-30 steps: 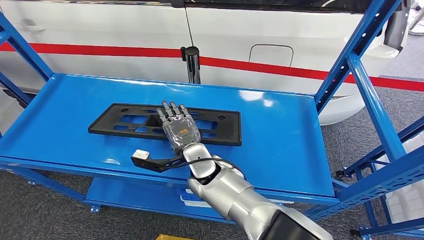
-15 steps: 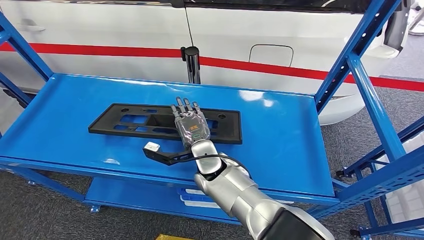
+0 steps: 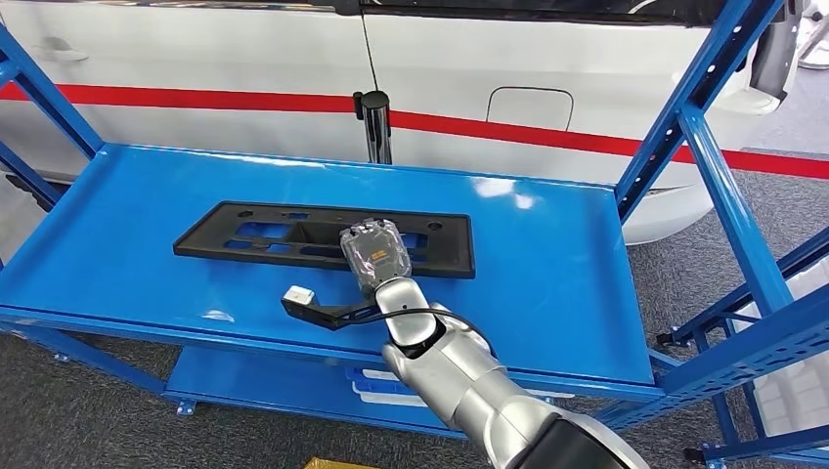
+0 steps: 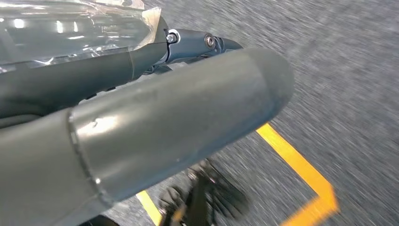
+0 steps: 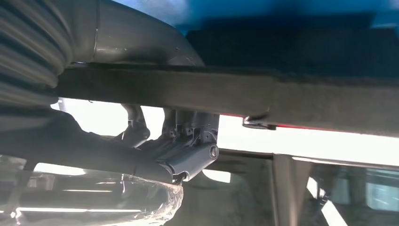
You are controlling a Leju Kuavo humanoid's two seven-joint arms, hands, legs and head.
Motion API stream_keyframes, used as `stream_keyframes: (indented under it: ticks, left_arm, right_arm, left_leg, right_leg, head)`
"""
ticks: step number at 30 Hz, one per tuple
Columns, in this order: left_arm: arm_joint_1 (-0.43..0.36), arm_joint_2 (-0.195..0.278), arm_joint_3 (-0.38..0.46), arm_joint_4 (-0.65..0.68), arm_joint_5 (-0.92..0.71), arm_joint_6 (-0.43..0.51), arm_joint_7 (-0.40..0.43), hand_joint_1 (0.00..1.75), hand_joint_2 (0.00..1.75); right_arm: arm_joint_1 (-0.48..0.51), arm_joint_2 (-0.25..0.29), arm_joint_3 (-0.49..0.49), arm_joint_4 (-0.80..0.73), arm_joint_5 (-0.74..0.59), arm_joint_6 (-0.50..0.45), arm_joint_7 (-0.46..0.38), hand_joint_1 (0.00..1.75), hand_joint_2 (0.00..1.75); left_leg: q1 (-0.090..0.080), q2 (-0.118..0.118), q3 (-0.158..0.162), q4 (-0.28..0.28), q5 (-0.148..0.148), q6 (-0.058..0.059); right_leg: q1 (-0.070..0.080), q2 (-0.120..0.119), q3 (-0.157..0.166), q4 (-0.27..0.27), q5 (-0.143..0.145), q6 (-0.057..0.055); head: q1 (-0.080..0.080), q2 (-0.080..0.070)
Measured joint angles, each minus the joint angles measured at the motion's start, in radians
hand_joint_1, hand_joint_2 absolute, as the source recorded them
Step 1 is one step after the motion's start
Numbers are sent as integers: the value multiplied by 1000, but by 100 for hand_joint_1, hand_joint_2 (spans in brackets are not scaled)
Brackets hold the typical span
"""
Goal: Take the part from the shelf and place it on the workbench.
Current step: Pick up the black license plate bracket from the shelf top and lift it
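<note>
Right robot hand (image 3: 375, 256) curls over the near edge of the black part (image 3: 254, 236) lying flat on the blue shelf (image 3: 567, 283), gripping off-centre, so lifting could tip it loose

White car (image 3: 244, 59) behind red barrier belt; grey carpet (image 3: 68, 420) with yellow line (image 4: 301, 169).

A white car (image 3: 244, 59) with a red barrier belt (strung in front of it) stands behind the rack. A fuel flap (image 3: 529, 107) sits above the belt. Grey carpet (image 3: 78, 420) covers the floor, crossed by yellow lines (image 4: 301, 169).
</note>
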Motion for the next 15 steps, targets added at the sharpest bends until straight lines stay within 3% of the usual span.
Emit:
stream_keyframes:
  ticks: [5,13,15]
  left_arm:
    - [0,1,6,-3,0,-52,-100,0,0]
    - [-1,4,14,-7,-15,-28,-207,0,0]
    - [-2,2,19,-8,-28,-24,-238,0,87]
  right_arm:
    - [28,0,-17,-49,18,0,-30,172,175]
    - [69,0,-53,-148,44,-7,-88,174,175]
    - [90,0,-60,-205,60,-9,-112,173,175]
  left_leg:
    - [0,0,0,0,0,0]
    - [0,0,0,0,0,0]
    - [0,0,0,0,0,0]
  right_leg:
    - [0,0,0,0,0,0]
    - [0,0,0,0,0,0]
    - [0,0,0,0,0,0]
  head:
    - [0,0]
    - [0,0]
    - [0,0]
